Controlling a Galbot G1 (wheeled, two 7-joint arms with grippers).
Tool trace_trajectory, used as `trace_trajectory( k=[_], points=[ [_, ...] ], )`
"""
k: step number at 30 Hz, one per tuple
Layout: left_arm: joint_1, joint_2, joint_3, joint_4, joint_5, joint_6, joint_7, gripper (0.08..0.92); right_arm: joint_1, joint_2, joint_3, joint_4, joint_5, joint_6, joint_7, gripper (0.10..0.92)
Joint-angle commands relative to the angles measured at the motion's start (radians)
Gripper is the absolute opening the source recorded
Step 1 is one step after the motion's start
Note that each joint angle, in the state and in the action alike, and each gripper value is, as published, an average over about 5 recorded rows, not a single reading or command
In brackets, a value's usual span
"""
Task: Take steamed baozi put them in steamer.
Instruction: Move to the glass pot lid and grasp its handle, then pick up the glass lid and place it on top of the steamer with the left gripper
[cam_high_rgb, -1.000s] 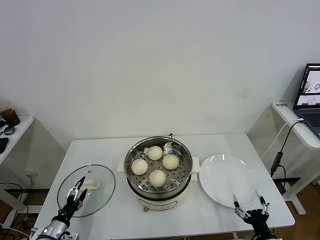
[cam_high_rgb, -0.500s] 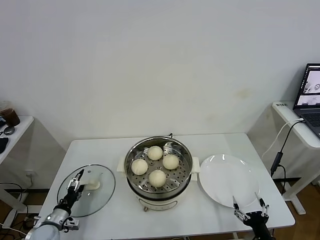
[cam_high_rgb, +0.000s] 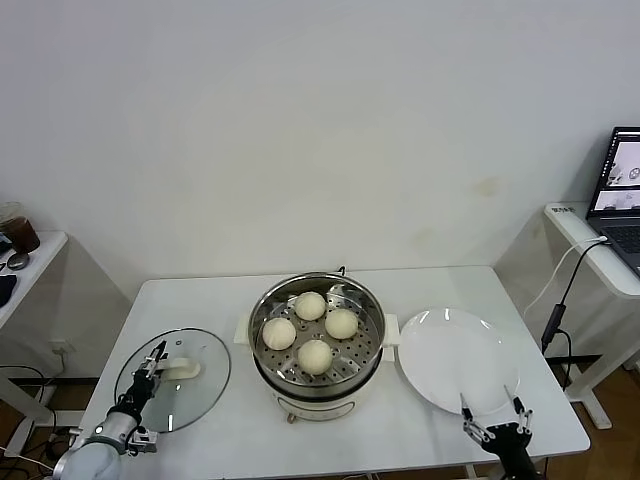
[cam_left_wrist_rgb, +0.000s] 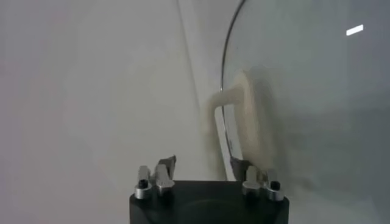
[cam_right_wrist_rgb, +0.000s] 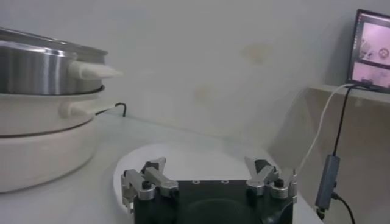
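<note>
Several pale round steamed baozi (cam_high_rgb: 310, 305) sit on the perforated tray inside the shiny steamer (cam_high_rgb: 372, 352) at the table's middle. The steamer's steel wall (cam_right_wrist_rgb: 36, 61) also shows in the right wrist view. My left gripper (cam_high_rgb: 155, 361) is low over the glass lid (cam_high_rgb: 190, 395) at the front left. It is open but narrowed, with the end of the lid's white handle (cam_left_wrist_rgb: 244, 115) against one finger (cam_left_wrist_rgb: 239, 165) and a gap to the other. My right gripper (cam_high_rgb: 490, 405) hangs open and empty at the front right.
A white plate (cam_high_rgb: 450, 355) lies right of the steamer, under and ahead of the right gripper (cam_right_wrist_rgb: 207, 167). A side desk with a laptop (cam_high_rgb: 625, 180) and a hanging cable stands at far right. Another small table with a cup is at far left.
My left gripper has crept forward to the lid handle and its fingers have drawn closer together. The right gripper has shifted slightly. The baozi, steamer and plate are unmoved.
</note>
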Motion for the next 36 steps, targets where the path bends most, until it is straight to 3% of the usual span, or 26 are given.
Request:
trace_trajectory(
  k=[1, 5, 10, 19, 23, 28, 36],
  points=[
    [-0.011, -0.003, -0.001, 0.03, -0.016, -0.002, -0.03, 0.394, -0.002, 0.001, -0.005, 0.007, 0.0, -0.004, -0.002, 0.823],
    [0.029, -0.006, -0.01, -0.026, -0.063, 0.003, -0.048, 0.282, -0.006, 0.001, -0.013, 0.021, 0.003, -0.01, -0.004, 0.823],
    [0.157, 0.018, -0.032, -0.209, -0.187, 0.061, -0.028, 0.189, -0.013, -0.004, -0.017, 0.033, 0.003, -0.011, -0.009, 0.823],
    [0.391, 0.14, -0.124, -0.619, -0.366, 0.295, 0.034, 0.176, -0.017, -0.02, -0.035, 0.047, 0.006, -0.018, -0.021, 0.823],
    [0.436, 0.21, -0.14, -0.807, -0.452, 0.437, 0.122, 0.176, -0.018, -0.028, -0.042, 0.044, 0.0, -0.016, -0.026, 0.823],
    [0.376, 0.267, -0.049, -0.995, -0.568, 0.583, 0.257, 0.176, -0.018, -0.029, -0.054, 0.037, -0.023, -0.009, -0.031, 0.823],
    [0.044, 0.326, 0.285, -1.002, -0.627, 0.727, 0.327, 0.176, 0.007, 0.0, -0.075, 0.002, -0.135, 0.005, -0.007, 0.823]
  ],
)
